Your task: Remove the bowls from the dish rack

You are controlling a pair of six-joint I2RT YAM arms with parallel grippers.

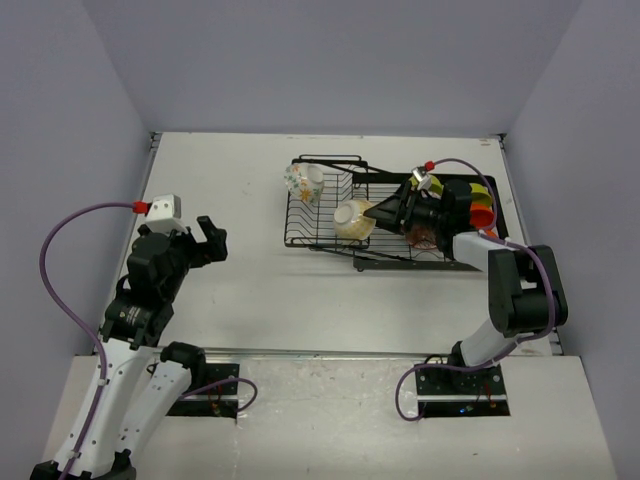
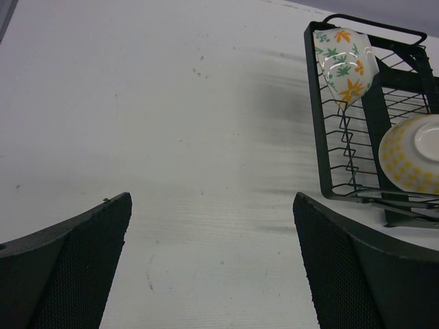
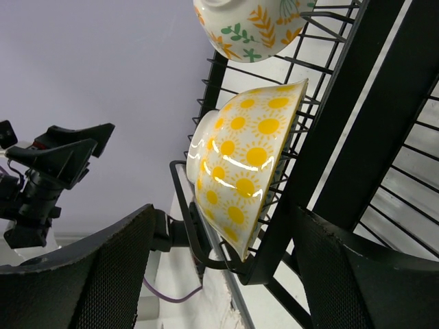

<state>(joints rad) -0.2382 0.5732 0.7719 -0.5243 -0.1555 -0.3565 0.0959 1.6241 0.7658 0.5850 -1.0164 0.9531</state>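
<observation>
Right wrist view, centre: right hand (image 3: 223, 209), wide open and empty, faces glossy sun-patterned bowl (image 3: 247, 164), likely slick, fragile; grip rim.

left tool (image 1: 212, 238) agape; arm bent upright | right tool (image 1: 372, 212) agape; arm extended, wrist turned left

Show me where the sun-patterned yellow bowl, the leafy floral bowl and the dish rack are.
sun-patterned yellow bowl (image 3: 247, 164), right wrist view, on its outer wall.
leafy floral bowl (image 2: 343, 65), left wrist view, on its patterned outer side.
dish rack (image 3: 353, 137), right wrist view, on a broad black frame bar.
</observation>
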